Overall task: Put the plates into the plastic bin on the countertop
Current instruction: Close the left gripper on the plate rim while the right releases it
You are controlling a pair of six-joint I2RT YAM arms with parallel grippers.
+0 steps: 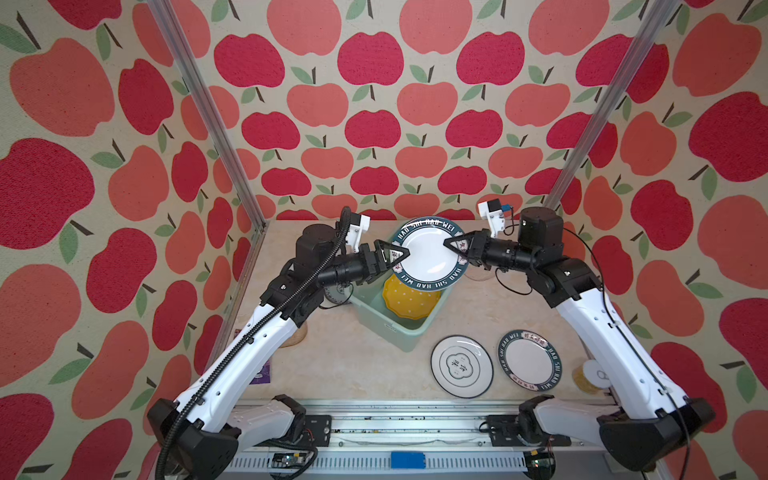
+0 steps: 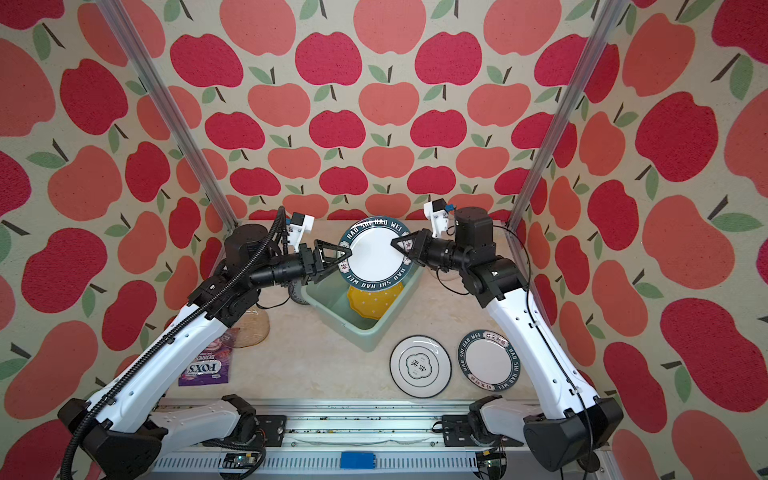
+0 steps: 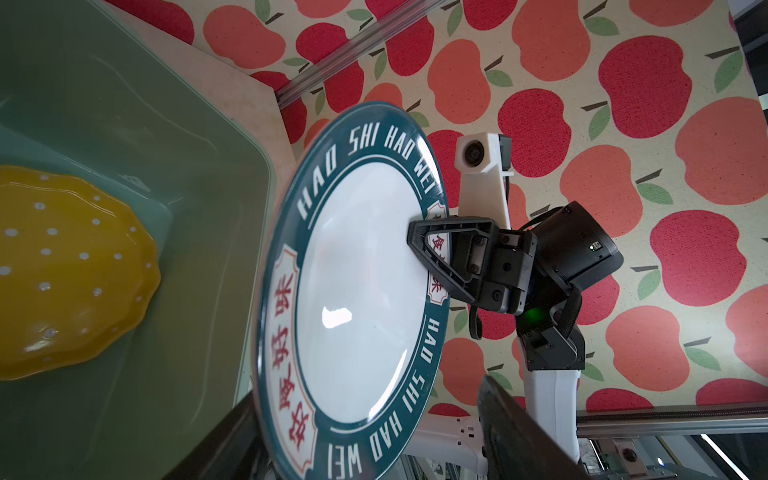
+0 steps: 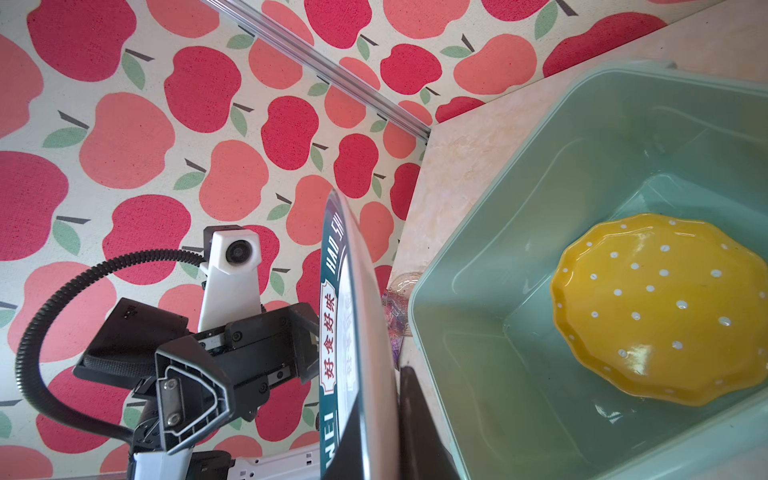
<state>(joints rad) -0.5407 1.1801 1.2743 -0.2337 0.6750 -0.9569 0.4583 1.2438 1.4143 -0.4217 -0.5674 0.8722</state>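
Right gripper [image 1: 451,244] clenched on the right rim of the lettered plate [image 1: 428,253], holding it above the far end of the bin [image 1: 405,334]; left gripper [image 1: 401,252] loose, jaws spread astride the plate's left rim, a gap showing on one side; yellow plate [image 1: 409,299] lies inside the bin; emblem plate [image 1: 461,365] and second lettered plate [image 1: 530,360] lie side by side on the countertop [image 1: 332,361], near the bin
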